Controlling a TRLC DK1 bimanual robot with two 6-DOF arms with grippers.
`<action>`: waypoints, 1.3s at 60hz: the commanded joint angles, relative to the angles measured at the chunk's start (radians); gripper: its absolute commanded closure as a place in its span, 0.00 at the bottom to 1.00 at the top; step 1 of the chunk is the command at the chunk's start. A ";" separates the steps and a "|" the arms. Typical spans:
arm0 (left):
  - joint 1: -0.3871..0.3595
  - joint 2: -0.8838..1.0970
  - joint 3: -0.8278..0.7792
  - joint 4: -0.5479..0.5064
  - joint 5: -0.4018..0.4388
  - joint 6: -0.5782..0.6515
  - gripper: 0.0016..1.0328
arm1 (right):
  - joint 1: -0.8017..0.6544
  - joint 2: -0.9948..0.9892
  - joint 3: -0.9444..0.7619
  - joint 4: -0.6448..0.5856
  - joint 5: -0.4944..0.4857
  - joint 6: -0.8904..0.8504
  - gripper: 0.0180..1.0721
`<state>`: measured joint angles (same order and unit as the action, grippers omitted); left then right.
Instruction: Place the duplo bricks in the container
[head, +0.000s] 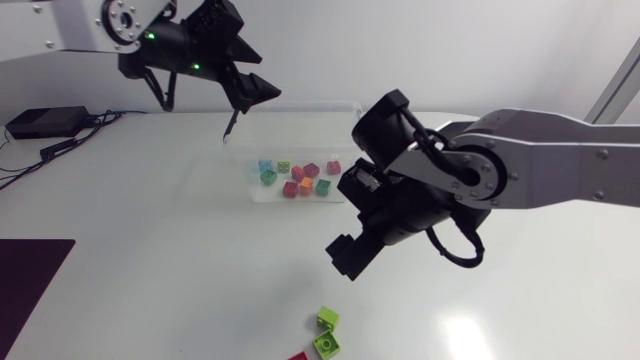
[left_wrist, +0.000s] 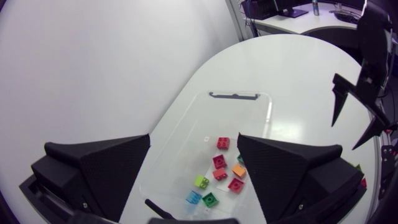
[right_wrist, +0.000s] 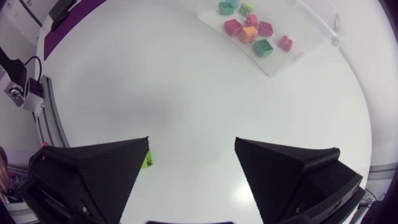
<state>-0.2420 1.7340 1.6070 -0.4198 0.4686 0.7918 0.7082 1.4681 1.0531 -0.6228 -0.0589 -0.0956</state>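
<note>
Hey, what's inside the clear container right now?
Loose duplo bricks lie on the container's floor: red, orange, green, lime, blue. The right arm hides one corner from above.

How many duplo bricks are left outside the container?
3, below the right arm: one lime-green brick, a second lime-green brick beside it, a red brick cut off at the view's edge. The arm may hide more.

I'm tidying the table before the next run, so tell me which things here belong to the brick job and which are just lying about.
Job: clear container, coloured bricks already inside it, two loose lime bricks, a red brick beside them.
Lying about: black box with cables, dark purple mat.
</note>
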 joint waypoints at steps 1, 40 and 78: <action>-0.010 -0.087 -0.110 -0.074 0.011 0.030 0.05 | 0.017 0.018 -0.050 -0.012 -0.018 -0.027 0.05; -0.218 -0.364 -0.639 -0.234 -0.090 0.118 0.05 | 0.112 0.175 -0.128 0.087 -0.025 -0.122 0.06; -0.207 -0.444 -0.700 -0.232 -0.099 0.123 0.05 | 0.157 0.256 -0.045 0.048 -0.019 -0.116 0.14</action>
<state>-0.4583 1.3075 0.9344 -0.6502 0.3729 0.8974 0.8696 1.6993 0.9913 -0.5522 -0.0792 -0.2028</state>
